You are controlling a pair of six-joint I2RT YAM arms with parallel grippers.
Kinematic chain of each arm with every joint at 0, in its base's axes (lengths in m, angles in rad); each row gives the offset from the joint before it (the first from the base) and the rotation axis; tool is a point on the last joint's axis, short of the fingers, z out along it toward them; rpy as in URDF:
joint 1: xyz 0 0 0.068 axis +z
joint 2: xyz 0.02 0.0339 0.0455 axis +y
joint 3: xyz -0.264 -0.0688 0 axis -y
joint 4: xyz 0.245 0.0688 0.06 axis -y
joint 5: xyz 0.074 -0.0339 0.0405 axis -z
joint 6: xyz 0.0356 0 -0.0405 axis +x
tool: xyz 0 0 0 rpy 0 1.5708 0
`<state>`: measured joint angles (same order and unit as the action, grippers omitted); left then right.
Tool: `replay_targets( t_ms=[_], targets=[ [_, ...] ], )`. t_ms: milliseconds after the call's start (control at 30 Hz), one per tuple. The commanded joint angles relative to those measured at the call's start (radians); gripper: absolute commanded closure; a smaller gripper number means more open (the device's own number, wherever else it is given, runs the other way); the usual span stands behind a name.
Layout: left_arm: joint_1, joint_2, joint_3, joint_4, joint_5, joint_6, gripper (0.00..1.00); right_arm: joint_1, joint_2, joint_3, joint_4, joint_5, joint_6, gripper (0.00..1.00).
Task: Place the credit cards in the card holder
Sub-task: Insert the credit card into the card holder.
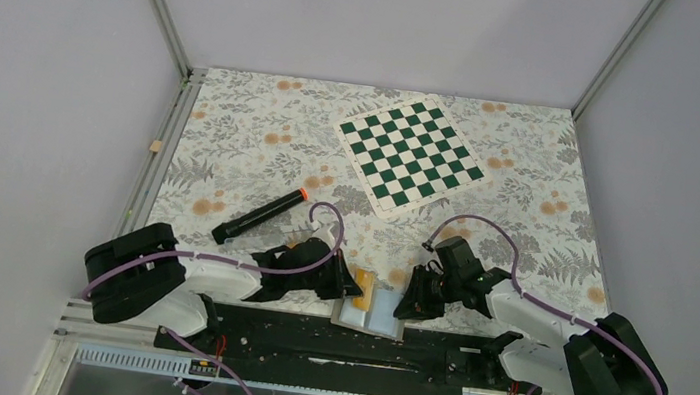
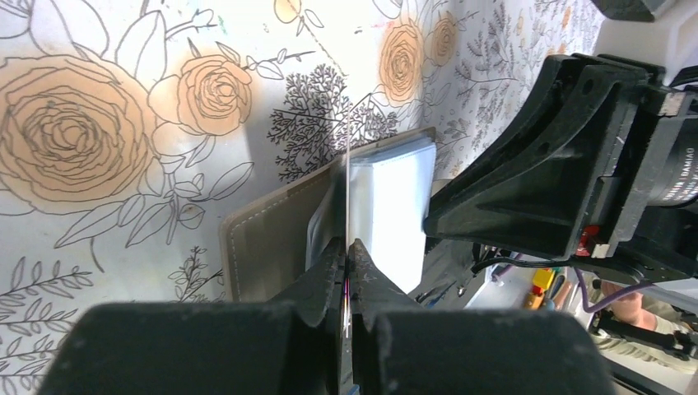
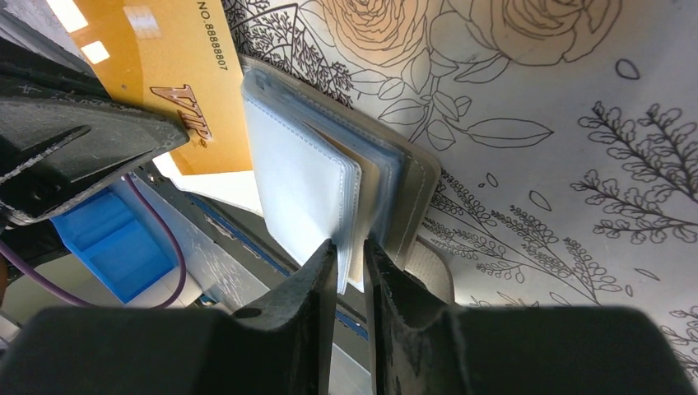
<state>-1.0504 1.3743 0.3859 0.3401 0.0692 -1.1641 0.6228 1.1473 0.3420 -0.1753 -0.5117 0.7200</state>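
Built alike, left arm [image 1: 215, 279] and right arm [image 1: 526, 310]: bulky glossy-black joint housings [image 1: 125, 276] at the base end, smooth white shells [image 1: 547, 327] along the links, black again toward the wrist. Trailing along each, a thin purple cable [image 1: 484, 221] running from base to wrist. Tipped by the left gripper [image 2: 346, 245] and right gripper [image 3: 350, 247] with matt black, wedge-shaped fingers [image 3: 306, 296], flat on the inner faces and thickening into broad black blocks behind.

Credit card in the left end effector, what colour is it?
Orange-yellow with dark lettering. The credit card shows best in the right wrist view.
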Motion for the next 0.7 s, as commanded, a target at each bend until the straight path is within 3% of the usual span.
replay_targets(
  t_ms=[0,133,300,667],
  targets=[
    [0.002,0.012,-0.009,0.109,0.018,-0.025,1.0,0.01,0.02,-0.034,-0.01,0.052,-0.005,0.75],
    [0.005,-0.003,-0.021,0.111,0.016,-0.032,1.0,0.008,0.019,-0.038,-0.008,0.049,-0.002,0.75],
    [0.01,-0.069,0.006,-0.026,-0.031,0.0,1.0,0.009,0.016,-0.037,-0.012,0.052,-0.003,0.75],
    [0.009,-0.106,0.002,-0.019,-0.045,-0.002,1.0,0.009,0.003,-0.031,-0.048,0.08,-0.009,0.75]
  ],
)
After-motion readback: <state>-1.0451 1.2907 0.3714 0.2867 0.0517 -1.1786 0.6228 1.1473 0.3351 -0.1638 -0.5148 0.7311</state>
